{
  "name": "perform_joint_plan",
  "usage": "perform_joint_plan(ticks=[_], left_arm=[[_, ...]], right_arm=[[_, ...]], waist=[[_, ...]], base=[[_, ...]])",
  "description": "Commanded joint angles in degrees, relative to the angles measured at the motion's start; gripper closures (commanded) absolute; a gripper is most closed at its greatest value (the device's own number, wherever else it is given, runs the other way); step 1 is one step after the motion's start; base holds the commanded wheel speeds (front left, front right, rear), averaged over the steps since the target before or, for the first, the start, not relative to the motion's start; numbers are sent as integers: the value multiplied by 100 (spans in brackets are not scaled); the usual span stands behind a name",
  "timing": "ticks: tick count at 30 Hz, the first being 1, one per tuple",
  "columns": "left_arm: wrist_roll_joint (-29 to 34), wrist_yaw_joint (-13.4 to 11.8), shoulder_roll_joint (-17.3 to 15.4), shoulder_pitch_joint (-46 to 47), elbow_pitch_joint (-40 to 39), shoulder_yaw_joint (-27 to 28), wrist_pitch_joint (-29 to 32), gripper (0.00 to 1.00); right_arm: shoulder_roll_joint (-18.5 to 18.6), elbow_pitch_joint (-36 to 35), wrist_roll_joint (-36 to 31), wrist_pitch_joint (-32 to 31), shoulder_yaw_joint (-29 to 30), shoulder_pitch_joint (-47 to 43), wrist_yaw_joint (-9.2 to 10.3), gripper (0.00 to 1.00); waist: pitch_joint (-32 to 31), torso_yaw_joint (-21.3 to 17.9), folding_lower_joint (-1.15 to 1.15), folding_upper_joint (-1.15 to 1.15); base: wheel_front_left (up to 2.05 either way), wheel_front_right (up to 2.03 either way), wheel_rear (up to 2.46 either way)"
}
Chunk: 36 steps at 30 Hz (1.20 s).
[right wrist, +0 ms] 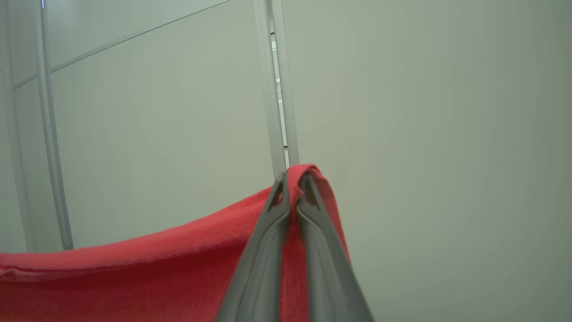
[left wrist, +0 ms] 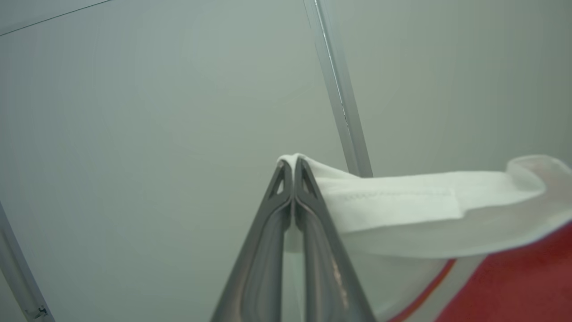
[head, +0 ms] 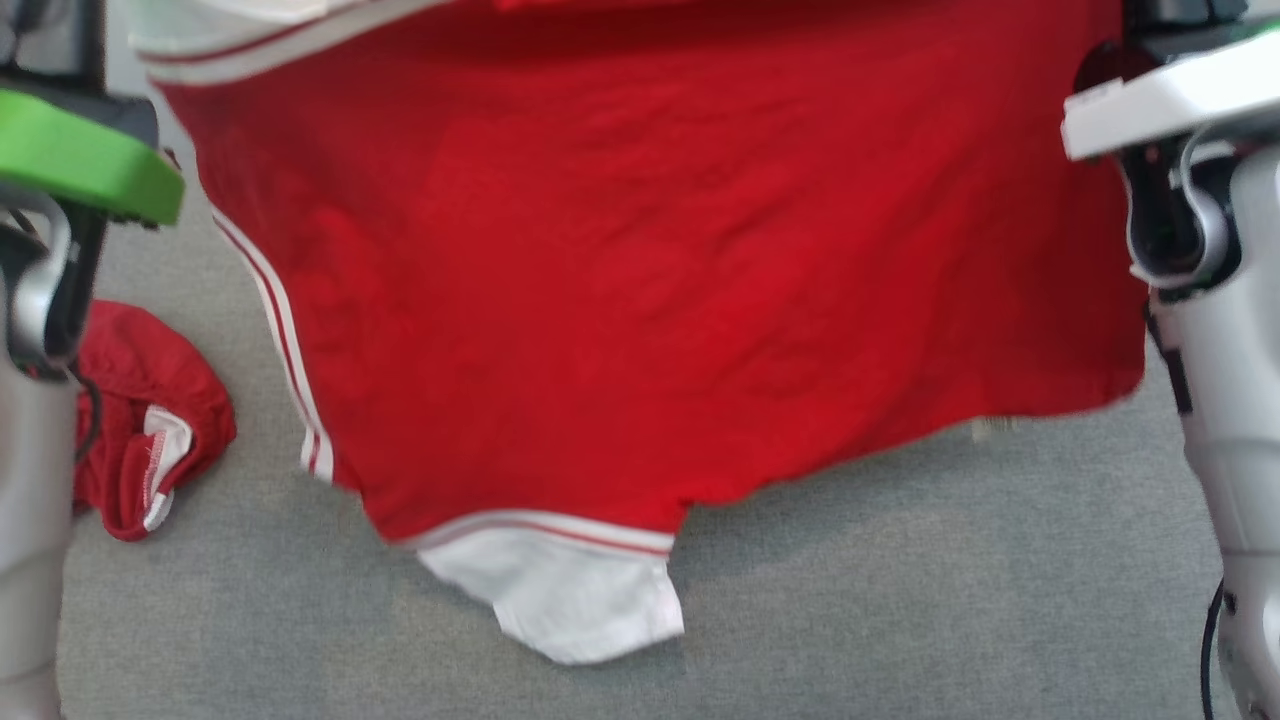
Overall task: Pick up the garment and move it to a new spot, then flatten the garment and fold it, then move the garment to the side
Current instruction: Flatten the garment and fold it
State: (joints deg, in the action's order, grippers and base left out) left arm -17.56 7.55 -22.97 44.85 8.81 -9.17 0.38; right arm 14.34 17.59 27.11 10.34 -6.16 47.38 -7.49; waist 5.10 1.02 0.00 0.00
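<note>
- Nearest, the grey surface (head: 900,600) spreads across the bottom of the head view.
- On it, toward its left side, lies a crumpled red cloth (head: 150,420) with a bit of white lining showing, just beside the left arm (head: 30,450).
- Over the middle of the surface hangs the garment (head: 640,280): red, with white-and-red striped trim, stretched wide and held up off the surface.
- Its lowest part is a white sleeve (head: 575,600) dangling toward the near middle of the surface; whether the sleeve touches the surface, I cannot tell.
- A shadow sits on the grey under the garment's lower right hem.
- The right arm (head: 1220,380) stands at the garment's right edge, the left arm at its left.
- Left gripper (left wrist: 292,163): fingers pressed together, pinching a white hem of the garment, with red cloth trailing off to the right in the wrist view.
- Right gripper (right wrist: 292,179): clamped on a red edge of the garment, a small fold poking up past the tips.
- Farthest back, a pale wall (left wrist: 134,134) with a metal strip (left wrist: 339,89) running down it.
</note>
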Motion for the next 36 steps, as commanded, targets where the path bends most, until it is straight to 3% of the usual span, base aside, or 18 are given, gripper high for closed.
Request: perform_joint_plan(ticks=[1, 6, 10, 15, 19, 25, 29, 36], left_arm=[[44, -12, -49, 409, 153, 18, -117, 100], [131, -105, 22, 1982, 1227, 195, -723, 100], [531, -88, -74, 3245, 1787, -13, -1244, 100], [602, -72, 181, 3713, 2351, -162, -1528, 100], [422, -92, 391, 3075, 2558, -3, -1554, 100], [363, -100, 1018, 957, 2381, 380, -1558, 100], [332, -66, 1478, -459, 2413, 679, -1558, 100], [466, -31, 1823, -2124, 2405, 798, -1551, 100]], right_arm=[[65, 125, -105, -9, -40, 396, 0, 100], [188, 875, -541, 213, 115, 2172, 4, 100], [241, 1423, -1043, 410, 381, 3346, 4, 100], [376, 1935, -1446, 478, 701, 3629, 5, 100], [463, 2096, -1587, 483, 678, 2987, 6, 100], [630, 2140, -1366, 486, 499, 1258, 8, 100], [554, 2044, -1043, 486, 849, 51, 11, 100], [228, 1692, -716, 487, 1096, -1661, 12, 100]], waist=[[1089, 161, 0, 0], [1978, 253, 0, 0], [2351, 334, 0, 0], [2550, 479, 0, 0], [2684, 508, 0, 0], [2558, 496, 0, 0], [2196, 442, 0, 0], [1279, 289, 0, 0]], base=[[0, 0, 0], [0, 0, 0], [0, 0, 0], [0, 0, 0], [0, 0, 0], [0, 0, 0], [0, 0, 0], [0, 0, 0]])
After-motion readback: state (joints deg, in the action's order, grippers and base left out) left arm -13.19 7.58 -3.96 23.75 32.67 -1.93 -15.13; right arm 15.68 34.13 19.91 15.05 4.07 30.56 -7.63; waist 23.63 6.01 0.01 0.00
